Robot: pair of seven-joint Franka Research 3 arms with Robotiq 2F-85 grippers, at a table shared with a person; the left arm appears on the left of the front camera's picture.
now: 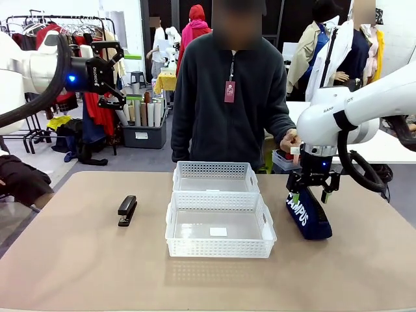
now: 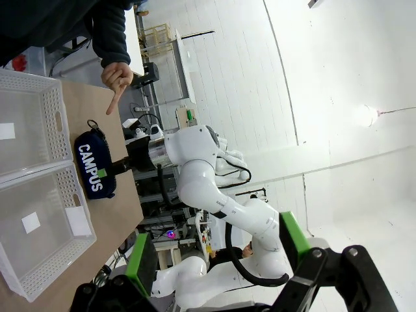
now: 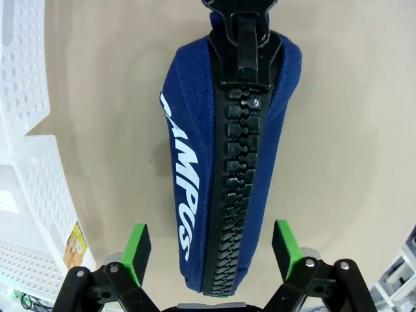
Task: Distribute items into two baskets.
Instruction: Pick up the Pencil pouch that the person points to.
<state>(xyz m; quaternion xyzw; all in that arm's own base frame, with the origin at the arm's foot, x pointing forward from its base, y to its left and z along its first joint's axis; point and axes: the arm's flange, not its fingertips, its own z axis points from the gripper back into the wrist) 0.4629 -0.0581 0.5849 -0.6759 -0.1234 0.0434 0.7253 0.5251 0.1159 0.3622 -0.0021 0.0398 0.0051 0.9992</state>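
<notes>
The right tool (image 1: pixel 313 189) hangs low over the surface (image 1: pixel 78 260) with its fingers spread apart, straddling the navy CAMPUS pouch (image 1: pixel 309 218). In its wrist view the green pads (image 3: pixel 136 250) stand off on either side of the near end of the pouch, not touching the cloth, and the black zip runs straight away from the tool. The pouch lies on the surface under this tool, just beside the near basket (image 1: pixel 221 247), which has a small white label (image 1: pixel 218 231) on its bottom. The far basket (image 1: pixel 214 170) sits touching it behind. A person's hand (image 1: pixel 289 140) is just behind the right tool. The left tool (image 1: pixel 119 75) is held high in the air, fingers wide apart and holding nothing. The black stapler (image 1: pixel 127 210) lies well below it, apart from the baskets.
</notes>
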